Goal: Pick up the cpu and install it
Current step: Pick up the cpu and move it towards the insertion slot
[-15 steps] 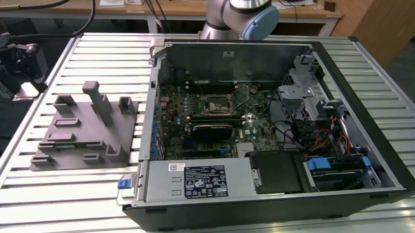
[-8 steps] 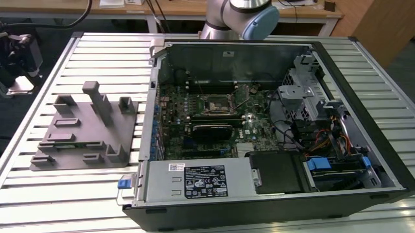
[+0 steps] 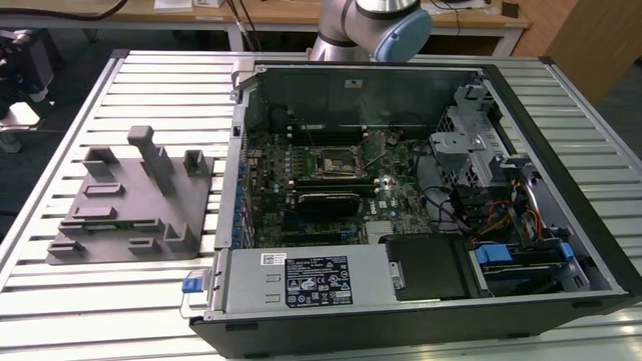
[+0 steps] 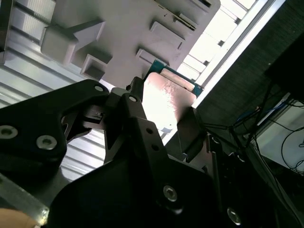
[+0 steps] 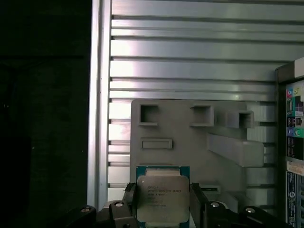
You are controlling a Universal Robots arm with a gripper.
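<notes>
Both fingers (image 5: pixel 197 204) of gripper (image 5: pixel 163 209) clamp the cpu (image 5: pixel 163 197) by its edges, lifted clear of grey fixture (image 5: pixel 190 142). Pick looks done; carry step in hand. Install needs chip squared flat w/ mobo socket (image 3: pixel 332 159).

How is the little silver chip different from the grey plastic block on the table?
The chip has a shiny silvery top with a green rim; the block is dull grey all over. The chip is flat and smaller; the block carries raised walls and pockets. The chip sits between the black jaws; the block lies on the slatted table. Both have straight, squared edges.
</notes>
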